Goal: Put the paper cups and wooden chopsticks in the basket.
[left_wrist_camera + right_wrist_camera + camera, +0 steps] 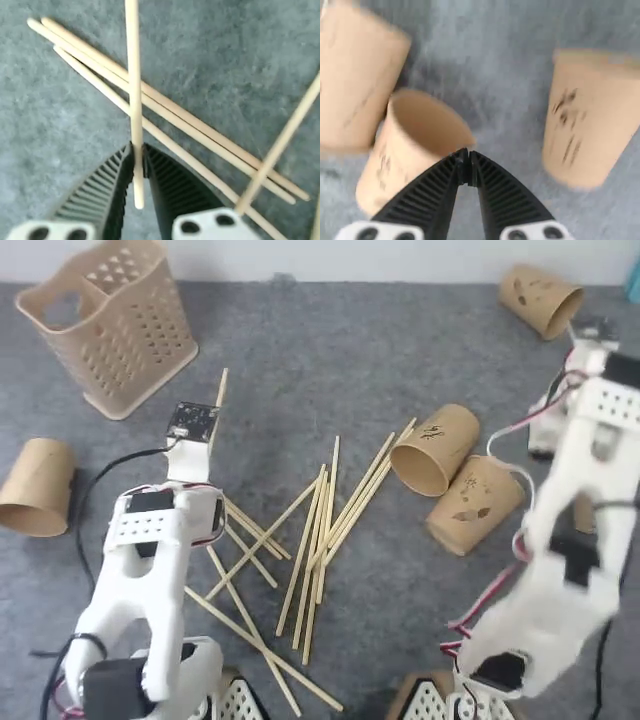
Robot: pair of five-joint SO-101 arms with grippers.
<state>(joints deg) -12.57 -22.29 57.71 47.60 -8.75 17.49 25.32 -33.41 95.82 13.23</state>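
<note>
- Across the grey table [330, 350], high view: tan slotted basket [110, 325] stands upright at the far-left corner.
- left-edge paper cup [38, 485] lies on its side, nearer the arms than the basket and apart from it.
- far-right paper cup [540, 300] lies on its side at the far-right corner, well apart from the basket.
- middle paper cup [437, 448] and lower paper cup [477, 503] lie on their sides right of centre, touching each other, with only the middle cup's mouth facing roughly toward the pile.
- loose wooden chopsticks [320, 530] are scattered and crossing mid-table between the two arms. The pile's far ends reach just beside the middle paper cup.
- left hand [137, 150]: narrow, clamped on a single held chopstick [133, 90] near one end, and the rest of the stick runs straight out past the tips.
- The held chopstick crosses over a few table chopsticks [200, 130] lying diagonally under it. Can't tell if it is lifted clear of them.
- From above, the left hand sits between the pile and the basket, with the stick pointing toward the far side.
- right hand [467, 162]: jaws pressed together, gripping nothing.
- It hangs over the table with cups around it. An open-mouthed cup [415, 145] on its side is just beside the tips.
- right arm [570, 540] is blurred along the right side of the table.
</note>
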